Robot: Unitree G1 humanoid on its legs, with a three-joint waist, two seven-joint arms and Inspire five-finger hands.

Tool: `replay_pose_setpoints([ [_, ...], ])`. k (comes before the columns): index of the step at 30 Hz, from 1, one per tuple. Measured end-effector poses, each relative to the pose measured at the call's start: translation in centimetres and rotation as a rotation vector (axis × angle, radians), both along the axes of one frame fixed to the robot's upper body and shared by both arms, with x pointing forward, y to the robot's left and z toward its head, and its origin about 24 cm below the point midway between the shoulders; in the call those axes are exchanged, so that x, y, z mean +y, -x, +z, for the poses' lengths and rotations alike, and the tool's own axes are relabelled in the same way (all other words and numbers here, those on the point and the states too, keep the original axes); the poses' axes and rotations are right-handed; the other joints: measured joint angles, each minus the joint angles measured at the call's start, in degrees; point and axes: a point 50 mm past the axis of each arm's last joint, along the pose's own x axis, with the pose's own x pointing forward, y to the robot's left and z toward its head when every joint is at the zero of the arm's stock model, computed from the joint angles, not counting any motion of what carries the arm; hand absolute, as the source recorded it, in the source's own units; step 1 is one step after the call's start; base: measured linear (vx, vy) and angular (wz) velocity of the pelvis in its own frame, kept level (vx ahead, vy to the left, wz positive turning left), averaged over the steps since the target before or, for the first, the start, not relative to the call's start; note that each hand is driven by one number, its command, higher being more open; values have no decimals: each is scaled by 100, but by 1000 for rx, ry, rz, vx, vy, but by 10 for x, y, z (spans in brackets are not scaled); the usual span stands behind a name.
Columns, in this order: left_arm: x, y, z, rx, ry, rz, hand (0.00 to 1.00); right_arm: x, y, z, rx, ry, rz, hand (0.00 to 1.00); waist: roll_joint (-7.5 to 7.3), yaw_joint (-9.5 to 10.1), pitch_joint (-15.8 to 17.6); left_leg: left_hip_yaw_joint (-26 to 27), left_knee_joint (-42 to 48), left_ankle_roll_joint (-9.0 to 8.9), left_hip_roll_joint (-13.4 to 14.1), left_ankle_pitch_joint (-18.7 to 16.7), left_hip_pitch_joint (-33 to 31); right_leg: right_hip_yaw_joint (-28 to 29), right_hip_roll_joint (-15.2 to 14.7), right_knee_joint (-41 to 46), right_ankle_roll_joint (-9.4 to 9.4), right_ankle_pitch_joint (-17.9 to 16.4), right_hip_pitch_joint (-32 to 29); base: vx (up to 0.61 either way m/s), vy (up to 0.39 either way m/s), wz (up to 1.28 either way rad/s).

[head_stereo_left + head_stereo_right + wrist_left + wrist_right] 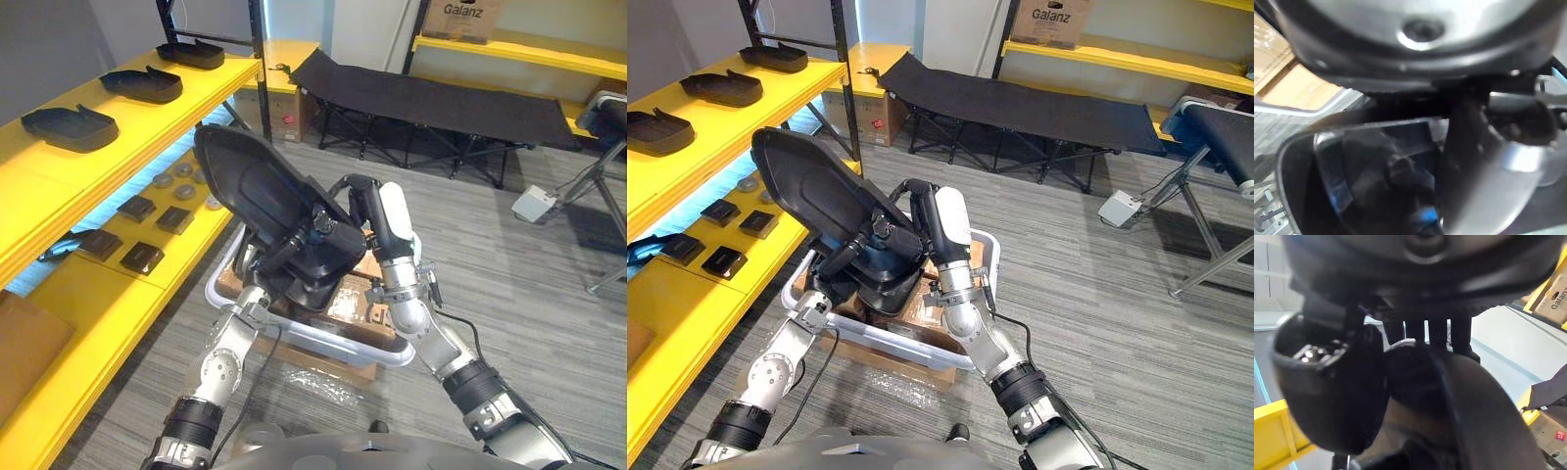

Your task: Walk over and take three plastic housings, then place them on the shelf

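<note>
In the left eye view, both hands hold one big black plastic housing (250,181) in the air, tilted, with its far end toward the yellow shelf (162,116). The left hand (279,257) grips its near end from below. The right hand (372,215) grips the same end from the right, its fingers curled over the edge. Under the housing stands a white crate (323,345) on the grey floor. Three more housings (69,127) lie on the top board of the shelf.

The right eye view shows the same grip.

In the left wrist view, the shiny hollow inside of the housing lies just past the hand.

In the right wrist view, the fingers (1425,330) hook over the housing's curved rim.
</note>
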Motion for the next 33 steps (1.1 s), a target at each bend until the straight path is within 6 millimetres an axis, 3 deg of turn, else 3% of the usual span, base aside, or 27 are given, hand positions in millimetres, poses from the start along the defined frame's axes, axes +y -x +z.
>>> replay_pose_setpoints([
  [8,21,1,8,-56,-224,205,0,-7,6,-6,84,-72,24,100,38,32,-27,26,-17,-5,12,-3,5,6,12,-1,-72,-50,-10,-38,5,-2],
  [12,35,3,21,-123,-535,328,0,-6,11,-1,123,-61,101,100,46,40,-35,30,-93,-31,31,17,12,7,34,-1,-75,-52,-45,0,0,0],
  [16,39,7,21,-139,-771,372,0,-11,11,6,152,-45,171,100,39,59,-41,42,-92,-36,36,24,17,16,40,0,-43,-28,-55,0,0,0],
  [20,49,12,20,-134,-1005,474,0,-21,8,11,293,-357,298,100,33,47,-45,60,-108,-33,34,19,28,38,40,0,-38,-25,-63,0,0,0],
  [23,55,18,16,-121,-1121,519,0,-40,17,2,383,-554,332,100,30,53,-46,101,-136,-30,35,13,53,70,41,0,-38,-25,-70,-7,11,-6],
  [29,73,33,8,-41,-1088,586,0,-91,53,-45,543,-778,87,100,27,-62,-48,329,-197,-17,36,-13,101,284,44,0,-31,-22,-185,-21,16,-19],
  [31,77,41,2,3,-1025,600,0,-113,67,-67,613,-753,-170,100,26,-157,-49,455,-207,-14,38,-29,115,400,48,1,-22,-15,-240,-15,15,-23],
  [33,78,46,-2,39,-954,606,0,-127,77,-80,645,-757,-319,100,28,-197,-48,529,-214,-9,34,-38,131,485,49,1,-10,-4,-277,-13,17,-28],
])
